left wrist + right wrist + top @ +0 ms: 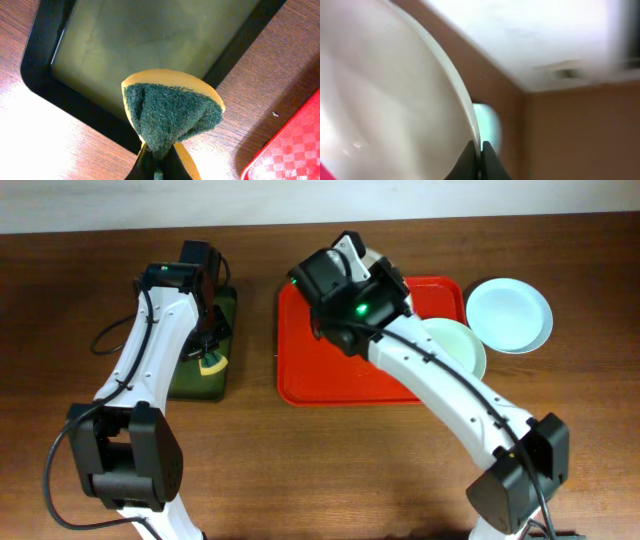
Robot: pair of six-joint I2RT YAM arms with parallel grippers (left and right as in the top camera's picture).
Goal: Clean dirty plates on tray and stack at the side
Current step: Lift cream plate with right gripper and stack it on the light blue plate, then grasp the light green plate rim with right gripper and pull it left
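Observation:
My right gripper (480, 150) is shut on the rim of a white plate (395, 100) and holds it tilted up on edge; in the overhead view this gripper (366, 258) is above the far side of the red-orange tray (330, 370). A pale green plate (458, 348) lies on the tray's right part, partly under my right arm. A pale blue plate (509, 315) lies on the table right of the tray and shows past the white rim (489, 125). My left gripper (160, 162) is shut on a folded yellow-green sponge (170, 112).
A dark green, black-rimmed tray (150, 40) lies left of the red tray, with my left arm and the sponge (212, 363) above its near end. A corner of the red tray (292, 150) shows in the left wrist view. The table is brown wood.

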